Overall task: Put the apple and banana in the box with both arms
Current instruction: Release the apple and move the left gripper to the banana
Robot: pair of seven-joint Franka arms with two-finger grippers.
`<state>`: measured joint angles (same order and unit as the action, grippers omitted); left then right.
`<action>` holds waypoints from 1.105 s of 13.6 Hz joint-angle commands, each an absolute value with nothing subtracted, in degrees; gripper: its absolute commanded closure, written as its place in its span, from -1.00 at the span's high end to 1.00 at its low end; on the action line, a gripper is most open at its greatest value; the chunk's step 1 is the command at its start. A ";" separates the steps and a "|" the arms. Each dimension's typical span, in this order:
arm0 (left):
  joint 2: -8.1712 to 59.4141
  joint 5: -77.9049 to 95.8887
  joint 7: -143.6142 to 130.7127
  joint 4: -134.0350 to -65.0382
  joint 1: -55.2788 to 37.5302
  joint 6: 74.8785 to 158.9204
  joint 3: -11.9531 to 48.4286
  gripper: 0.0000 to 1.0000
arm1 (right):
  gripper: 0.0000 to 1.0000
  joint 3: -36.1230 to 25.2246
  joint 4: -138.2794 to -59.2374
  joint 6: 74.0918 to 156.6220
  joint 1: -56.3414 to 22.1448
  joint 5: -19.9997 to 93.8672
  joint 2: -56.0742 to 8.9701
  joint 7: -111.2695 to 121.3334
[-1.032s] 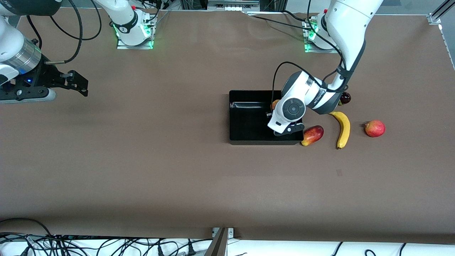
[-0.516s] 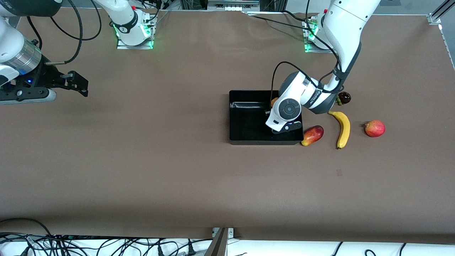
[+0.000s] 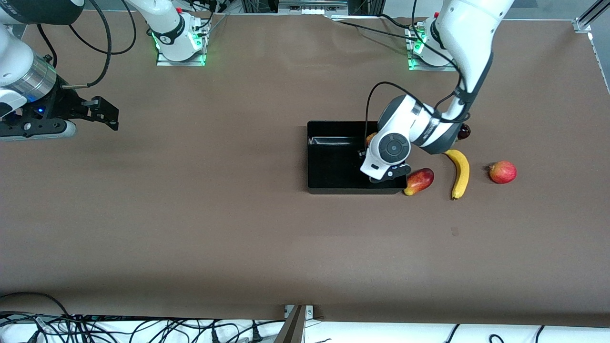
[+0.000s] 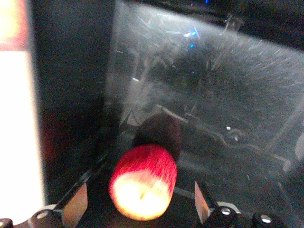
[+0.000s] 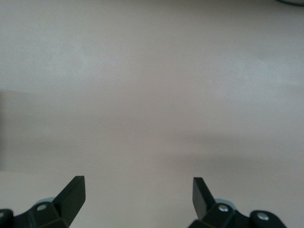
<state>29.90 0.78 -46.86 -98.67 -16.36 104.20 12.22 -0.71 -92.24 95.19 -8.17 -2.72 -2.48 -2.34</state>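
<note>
- Red-and-yellow apple (image 4: 144, 187) lies in the glossy black box (image 3: 333, 186), between the left gripper's (image 4: 141, 205) spread fingers, just released.
- Yellow banana (image 3: 460, 172) lies on the table beside the box: likely light, soft-skinned; best pinched mid-length.
- Mango-like fruit (image 3: 419, 181) touches the box wall, between box and banana.
- Right gripper (image 5: 137, 197) waits open over bare table.

Red apple (image 4: 144, 183) w/ pale yellow patch lies inside the glossy black box (image 3: 333, 183), between the spread fingers above it. Curved yellow banana (image 3: 460, 172) lies on table at box's 3 o'clock.
</note>
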 commanded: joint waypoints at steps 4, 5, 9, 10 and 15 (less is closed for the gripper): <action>28.21 -5.33 -29.43 -85.08 -2.40 86.83 11.95 1.00 | 1.00 0.09 -90.70 94.40 -7.21 -2.90 -3.08 -2.37; 28.73 -6.23 -21.70 -85.34 0.59 87.10 12.04 1.00 | 1.00 0.09 -90.70 94.39 -7.21 -2.90 -3.08 -2.46; 30.06 -6.07 2.00 -96.19 10.62 103.04 12.04 1.00 | 1.00 0.09 -90.70 94.48 -7.12 -2.81 -3.08 -2.46; 29.28 -6.33 3.07 -101.37 11.16 109.27 12.13 1.00 | 1.00 0.09 -90.70 94.48 -7.12 -2.90 -3.08 -2.46; 29.79 -9.84 10.37 -113.70 13.97 127.06 12.13 0.47 | 1.00 0.09 -90.70 94.48 -7.12 -2.81 -3.08 -2.46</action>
